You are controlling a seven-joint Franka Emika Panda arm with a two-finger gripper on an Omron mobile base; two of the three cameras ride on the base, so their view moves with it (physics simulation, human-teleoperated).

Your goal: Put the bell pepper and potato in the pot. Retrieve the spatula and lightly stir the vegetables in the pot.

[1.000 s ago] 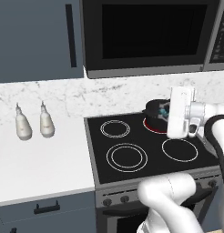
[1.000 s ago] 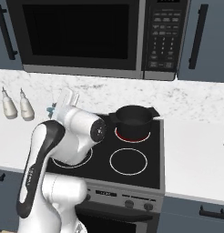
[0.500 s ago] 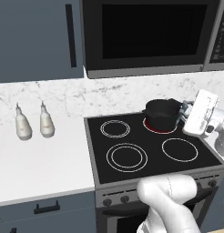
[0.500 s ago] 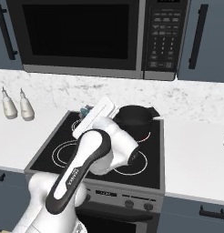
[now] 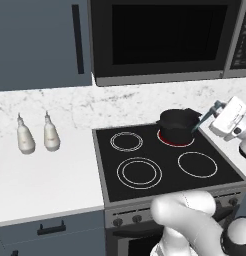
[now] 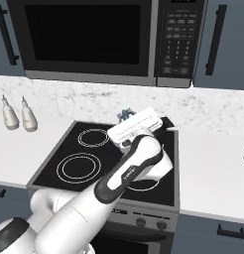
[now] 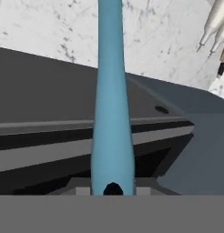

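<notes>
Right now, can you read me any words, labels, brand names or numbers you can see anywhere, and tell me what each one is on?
Nothing can be read as text.
Microwave control panel: rows of small pale button marks, too small and blurred to read.
Two white bottles on the counter: no labels show.
Stove front knobs: no markings can be made out.
Pot and spatula: plain, no print.

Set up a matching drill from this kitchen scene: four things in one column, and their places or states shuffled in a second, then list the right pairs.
Things:
1. pot
2. spatula
3. two white bottles
4. microwave

Places or states:
A. mounted above the stove
B. standing on the counter left of the stove
C. on the glowing red back burner
D. held in the shut end effector

Pairs: 1-C, 2-D, 3-B, 4-A
</notes>
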